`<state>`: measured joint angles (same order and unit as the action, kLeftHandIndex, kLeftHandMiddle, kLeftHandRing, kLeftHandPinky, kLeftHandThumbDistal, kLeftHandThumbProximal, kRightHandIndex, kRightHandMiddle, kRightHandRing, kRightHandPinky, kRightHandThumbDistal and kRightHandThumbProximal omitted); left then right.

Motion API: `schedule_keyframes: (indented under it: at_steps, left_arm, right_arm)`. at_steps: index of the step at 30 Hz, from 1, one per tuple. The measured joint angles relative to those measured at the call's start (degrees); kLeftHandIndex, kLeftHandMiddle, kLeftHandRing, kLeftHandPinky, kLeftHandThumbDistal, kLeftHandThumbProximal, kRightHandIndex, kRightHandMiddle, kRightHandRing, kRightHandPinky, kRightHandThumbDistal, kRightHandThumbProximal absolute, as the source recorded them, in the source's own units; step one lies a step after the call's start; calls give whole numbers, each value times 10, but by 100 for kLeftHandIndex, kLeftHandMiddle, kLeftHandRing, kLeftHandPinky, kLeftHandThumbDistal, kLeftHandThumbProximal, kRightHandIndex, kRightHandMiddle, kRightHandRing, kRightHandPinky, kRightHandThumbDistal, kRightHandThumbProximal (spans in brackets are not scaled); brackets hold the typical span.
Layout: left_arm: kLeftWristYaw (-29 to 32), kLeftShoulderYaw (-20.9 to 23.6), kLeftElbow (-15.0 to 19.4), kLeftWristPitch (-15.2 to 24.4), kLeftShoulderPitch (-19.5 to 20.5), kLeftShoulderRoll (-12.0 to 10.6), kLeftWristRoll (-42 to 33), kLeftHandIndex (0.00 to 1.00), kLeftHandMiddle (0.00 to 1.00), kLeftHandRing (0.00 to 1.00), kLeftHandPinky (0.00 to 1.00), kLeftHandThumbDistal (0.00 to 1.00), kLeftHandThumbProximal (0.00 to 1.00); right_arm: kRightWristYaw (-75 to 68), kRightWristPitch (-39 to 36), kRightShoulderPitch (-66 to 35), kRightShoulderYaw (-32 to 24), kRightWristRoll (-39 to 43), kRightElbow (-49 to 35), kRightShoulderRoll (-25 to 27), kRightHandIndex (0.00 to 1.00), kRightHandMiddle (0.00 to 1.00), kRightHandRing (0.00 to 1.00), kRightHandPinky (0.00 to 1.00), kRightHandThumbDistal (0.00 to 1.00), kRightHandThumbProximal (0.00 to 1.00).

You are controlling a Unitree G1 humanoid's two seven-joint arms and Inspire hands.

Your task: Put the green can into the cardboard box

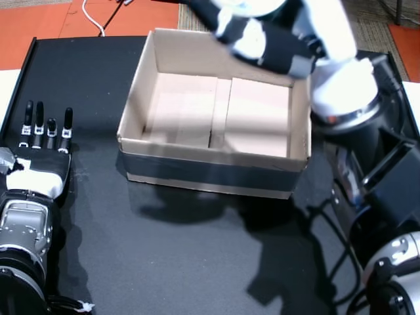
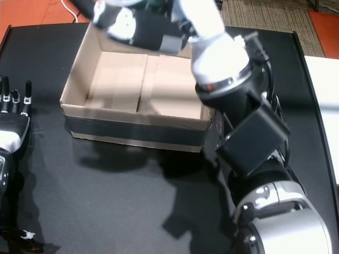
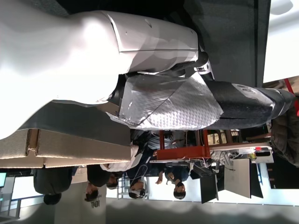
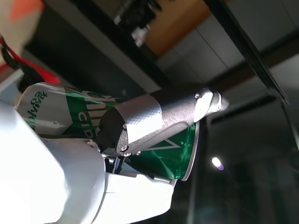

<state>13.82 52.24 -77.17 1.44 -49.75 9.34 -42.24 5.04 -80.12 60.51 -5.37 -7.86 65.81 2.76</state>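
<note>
The green can [image 4: 180,147] with white lettering shows best in the right wrist view, where my right hand [image 4: 140,126] is shut on it, a taped finger [image 4: 154,114] wrapped across its side. In both head views that right hand [image 1: 259,29] [image 2: 135,26] hovers over the far edge of the open cardboard box [image 1: 210,157] [image 2: 132,124]; the can itself is partly visible there, at the top edge. The inside of the box shows only its bottom flaps. My left hand [image 1: 42,154] [image 2: 11,119] lies flat on the table left of the box, fingers straight, holding nothing.
The black table [image 1: 197,249] carries the box near its middle. My right arm [image 2: 243,121] crosses the table's right side. A white cable [image 1: 92,16] lies on the orange floor behind. Several people [image 3: 135,179] stand far off in the left wrist view.
</note>
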Motion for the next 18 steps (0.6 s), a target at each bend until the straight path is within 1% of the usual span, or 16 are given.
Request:
schedule_keyframes:
  at_steps: [2,4,6,7,8,9,10,11,13,14,16,17,18]
  left_arm:
    - [0,0,0,0,0,0,0,53,25,43,81,83,100]
    - [0,0,0,0,0,-1,0,53,26,44,82,84,100]
    - [0,0,0,0,0,-2,0,52,25,44,83,85,100]
    - [0,0,0,0,0,-2,0,53,26,46,85,84,100]
    - [0,0,0,0,0,-2,0,53,27,48,87,85,100]
    - [1,0,0,0,-1,-3,0,53,28,49,88,85,100]
    - [2,0,0,0,-1,-3,0,54,30,51,90,87,100]
    - [3,0,0,0,-1,-4,0,54,29,51,90,87,100]
    - [7,1,0,0,-1,-6,0,55,25,44,88,87,99]
    - [7,1,0,0,-1,-7,0,55,23,43,87,87,98]
    - [6,1,0,0,-2,-8,0,55,22,43,87,85,98]
    - [6,1,0,0,-2,-9,0,54,23,43,88,84,98]
    - [6,1,0,0,-2,-9,0,54,23,43,89,83,98]
  right_arm:
    - [-36,26,16,3,-35,13,11,0,0,0,6,45,61]
    - [-85,81,39,19,-80,31,28,0,0,0,11,49,62]
    - [-123,154,67,43,-119,55,44,0,0,0,13,43,59]
    - [-138,185,78,55,-136,64,49,0,0,0,16,33,48]
    - [-155,221,92,72,-156,74,54,0,0,0,19,30,40]
    - [-165,256,106,89,-174,84,59,0,0,1,21,31,33]
    - [-167,286,117,100,-186,92,61,0,0,1,21,31,30]
    - [-167,317,127,112,-195,98,64,0,0,2,19,31,30]
    - [-159,365,145,129,-207,110,66,0,0,3,20,34,30]
    - [-153,386,152,137,-215,115,67,0,0,4,22,33,28]
    - [-147,417,161,150,-224,119,68,0,0,5,25,30,19]
    - [-146,432,165,158,-230,120,70,0,0,4,25,28,15]
    - [-144,445,167,163,-233,121,71,0,0,3,24,27,16]
